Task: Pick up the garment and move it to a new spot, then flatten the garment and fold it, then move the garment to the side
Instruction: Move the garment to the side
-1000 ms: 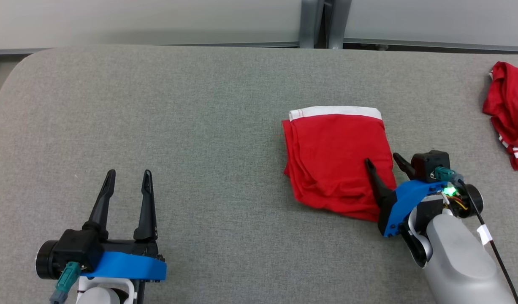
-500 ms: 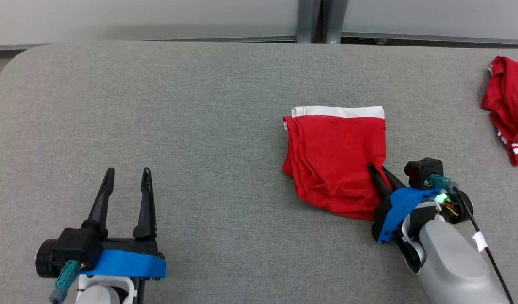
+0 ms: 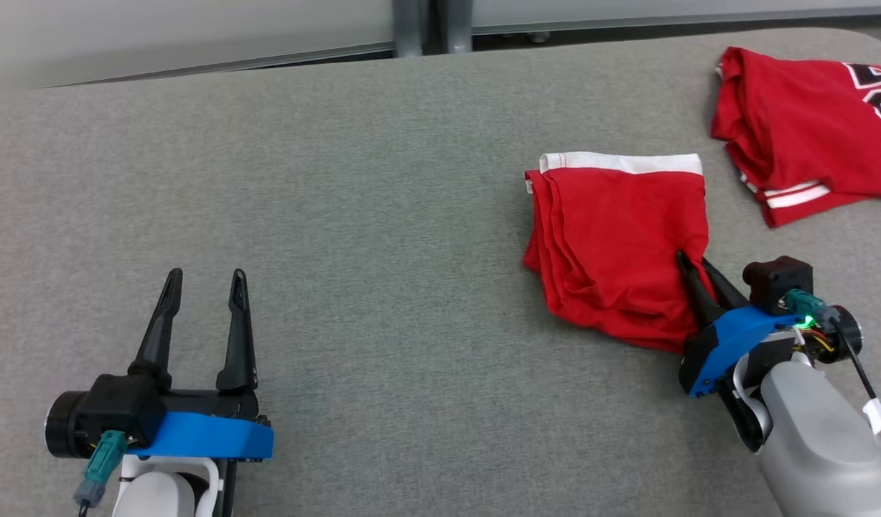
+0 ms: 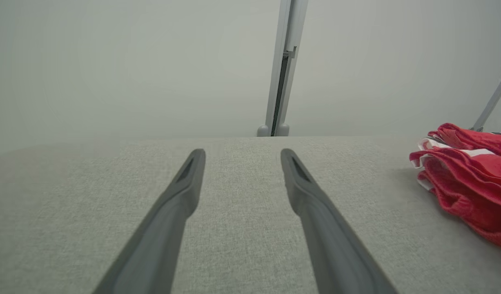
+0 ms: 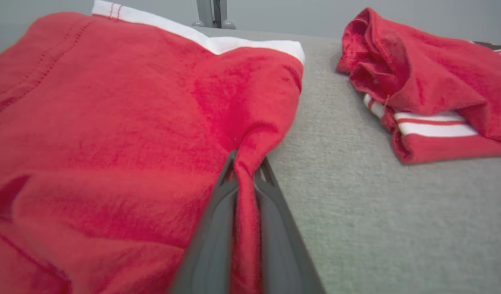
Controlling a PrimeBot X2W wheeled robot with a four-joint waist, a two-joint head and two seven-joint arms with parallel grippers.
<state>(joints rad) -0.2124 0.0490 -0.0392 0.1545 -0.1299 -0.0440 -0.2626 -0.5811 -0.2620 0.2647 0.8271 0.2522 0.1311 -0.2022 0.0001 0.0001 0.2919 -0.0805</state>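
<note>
Lying folded, the red garment (image 3: pixel 616 244) shows a white band (image 3: pixel 620 162).

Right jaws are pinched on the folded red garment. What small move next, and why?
Probably lift slightly and draw the folded garment sideways: the right gripper is shut on its right edge, the fold looks finished, and moving it aside remains.

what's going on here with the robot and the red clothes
The robot's right gripper is shut on the near right edge of the folded red garment, which lies on the grey table, white band at the far side. A pinch of cloth is bunched between its fingers. The left gripper is open over bare table, holding nothing. A second red garment lies farther right.
</note>
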